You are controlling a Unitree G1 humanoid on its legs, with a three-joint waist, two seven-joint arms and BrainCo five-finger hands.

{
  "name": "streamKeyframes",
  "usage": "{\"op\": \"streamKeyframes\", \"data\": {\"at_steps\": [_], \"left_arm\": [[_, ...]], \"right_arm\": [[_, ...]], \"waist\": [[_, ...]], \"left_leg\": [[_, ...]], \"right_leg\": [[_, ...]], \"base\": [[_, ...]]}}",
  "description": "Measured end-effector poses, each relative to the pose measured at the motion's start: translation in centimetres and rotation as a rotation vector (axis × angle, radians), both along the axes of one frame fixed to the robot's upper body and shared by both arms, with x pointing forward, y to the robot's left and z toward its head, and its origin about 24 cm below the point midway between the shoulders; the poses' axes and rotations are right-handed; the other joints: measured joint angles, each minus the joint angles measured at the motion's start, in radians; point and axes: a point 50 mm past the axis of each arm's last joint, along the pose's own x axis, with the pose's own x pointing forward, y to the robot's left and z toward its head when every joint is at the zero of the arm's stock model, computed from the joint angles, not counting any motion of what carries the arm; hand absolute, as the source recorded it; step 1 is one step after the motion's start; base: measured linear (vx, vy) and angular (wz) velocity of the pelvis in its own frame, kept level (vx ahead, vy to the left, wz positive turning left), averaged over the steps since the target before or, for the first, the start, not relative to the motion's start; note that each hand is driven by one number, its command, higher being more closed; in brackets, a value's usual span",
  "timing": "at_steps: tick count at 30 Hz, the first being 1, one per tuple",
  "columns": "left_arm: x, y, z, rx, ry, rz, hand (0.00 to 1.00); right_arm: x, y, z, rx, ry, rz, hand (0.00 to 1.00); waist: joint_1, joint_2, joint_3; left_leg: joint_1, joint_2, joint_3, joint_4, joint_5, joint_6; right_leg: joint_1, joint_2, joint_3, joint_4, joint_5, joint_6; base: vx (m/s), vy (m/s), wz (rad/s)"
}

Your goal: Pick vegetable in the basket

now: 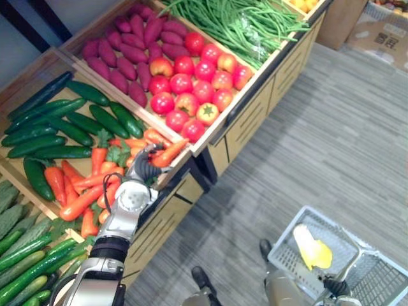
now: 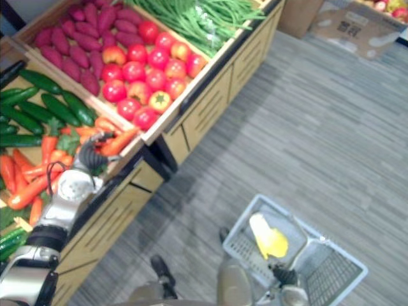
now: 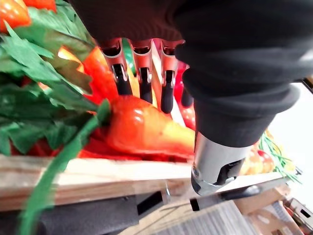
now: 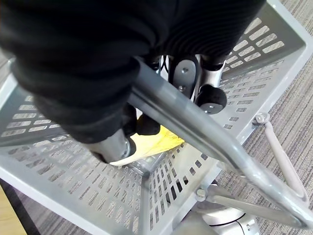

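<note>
Left hand [image 1: 148, 167] is curling round one carrot [image 1: 171, 152] at the edge of the crate [image 3: 98, 178]. Right hand [image 4: 186, 73] is clamping the handle [image 4: 195, 127] of one basket [image 1: 287, 245] — one yellow vegetable [image 1: 311, 248] is lying inside.

Wooden stand [image 1: 247, 121]: carrots [image 1: 76, 204], cucumbers [image 1: 70, 131], tomatoes [image 1: 182, 83]

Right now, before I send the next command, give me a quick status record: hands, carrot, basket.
left hand: curled round a carrot
carrot: orange, at the front rim of the crate
right hand: curled round the handle
basket: grey, on the robot's right
contents: one yellow item, no carrot yet
</note>
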Motion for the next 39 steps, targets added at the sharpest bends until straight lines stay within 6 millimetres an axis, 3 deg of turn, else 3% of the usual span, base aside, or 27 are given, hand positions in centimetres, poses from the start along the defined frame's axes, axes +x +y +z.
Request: {"op": "streamKeyframes", "data": {"at_steps": [4, 17, 18, 23, 31, 39], "left_arm": [[0.2, -0.3, 0.1, 0.004, 0.006, -0.02, 1.0], [0.5, -0.6, -0.3, 0.015, 0.031, -0.034, 1.0], [0.5, -0.6, -0.3, 0.015, 0.032, -0.034, 0.0], [0.5, -0.6, -0.2, 0.015, 0.026, -0.032, 0.0], [0.1, -2.4, 3.4, 0.047, -0.174, -0.068, 0.0], [-0.6, -2.6, 3.8, 0.308, -0.193, -0.074, 0.0]], "right_arm": [[0.3, 0.2, 0.0, 0.003, -0.004, 0.014, 1.0], [0.2, 0.3, -0.1, 0.005, 0.002, 0.014, 1.0], [0.2, 0.3, -0.1, 0.006, 0.003, 0.015, 1.0], [0.2, 0.3, -0.1, 0.006, 0.004, 0.014, 1.0], [0.2, 0.3, -0.1, 0.003, 0.002, 0.01, 1.0], [0.1, 0.2, -0.1, -0.002, -0.002, 0.007, 1.0]], "waist": [[-0.02, -0.004, 0.002], [-0.022, -0.003, 0.003], [-0.022, -0.003, 0.003], [-0.022, -0.003, 0.003], [-0.018, -0.003, 0.003], [-0.013, -0.003, 0.002]], "left_leg": [[-0.001, 0.001, 0.002, 0.001, 0.001, 0.0], [0.016, 0.0, 0.009, 0.005, 0.001, -0.001], [0.02, 0.0, 0.009, 0.005, 0.001, -0.001], [0.022, 0.0, 0.005, 0.001, 0.001, -0.001], [0.019, 0.003, -0.02, 0.001, 0.004, 0.0], [0.006, 0.003, -0.052, -0.001, 0.019, 0.004]], "right_leg": [[-0.001, 0.001, 0.001, -0.001, 0.001, 0.0], [0.01, 0.001, -0.007, 0.0, 0.003, -0.002], [0.015, 0.0, -0.008, 0.0, 0.003, -0.003], [0.018, -0.001, -0.009, -0.002, 0.002, -0.003], [0.03, -0.002, -0.023, -0.002, 0.002, -0.003], [0.035, -0.007, -0.047, 0.001, 0.002, -0.003]], "base": [[0.01, -0.004, -0.01], [0.02, -0.006, -0.02], [0.0, 0.0, 0.0], [0.0, 0.0, 0.0], [0.03, -0.014, 0.07], [0.0, -0.009, 0.11]]}}
